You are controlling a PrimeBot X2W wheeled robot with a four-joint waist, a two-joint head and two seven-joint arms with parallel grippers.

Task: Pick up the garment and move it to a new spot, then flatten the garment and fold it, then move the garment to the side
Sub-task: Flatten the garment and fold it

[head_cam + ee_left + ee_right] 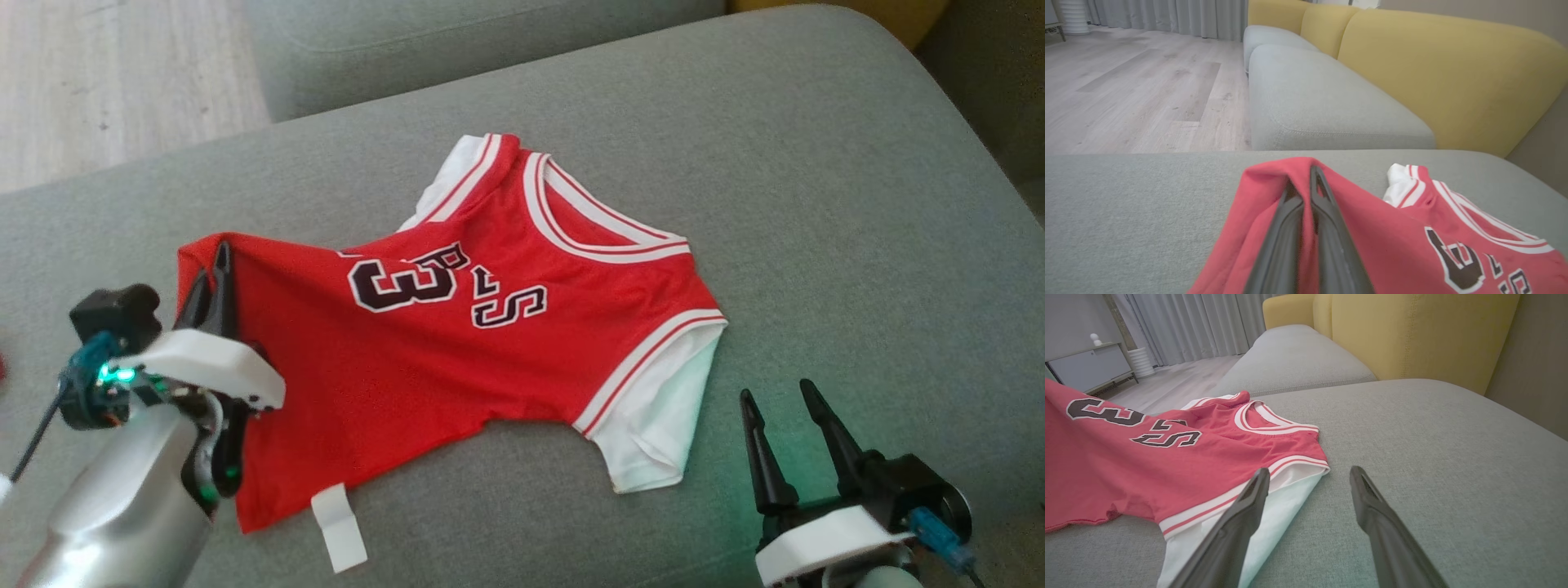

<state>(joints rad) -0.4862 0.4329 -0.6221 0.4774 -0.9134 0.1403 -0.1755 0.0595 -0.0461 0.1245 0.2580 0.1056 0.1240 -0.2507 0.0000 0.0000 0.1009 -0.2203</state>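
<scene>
I am looking down at a red shirt (457, 343). It lies on a big grey cushion (816, 204), front side up. I can see a dark number 3 (400, 282) on the shirt with some letters next to it. The neck hole (588, 220) has white and red stripes around it, and it is on the far right part of the shirt.

The left gripper (214, 265) is at the shirt's left edge. Its two dark fingers are pressed close together, and they pinch the red cloth at that corner. In the left wrist view the cloth bunches up into a little peak around the left gripper (1303, 179). The rest of the shirt spreads away to the right of it.

The right gripper (775, 392) is on the other side of the shirt, near a white sleeve (653, 425). Its fingers are wide apart and nothing is between them. In the head view some grey cushion shows between the fingertips and the sleeve. In the right wrist view one finger (1241, 514) crosses in front of the white sleeve, so I cannot tell there if it touches.

A small white tag (339, 527) sticks out from the shirt's near edge, on the left.

Behind the shirt there is a yellow sofa back (1453, 73) and another grey cushion (1310, 94). A wooden floor (1147, 81) is past the shirt on the left.
</scene>
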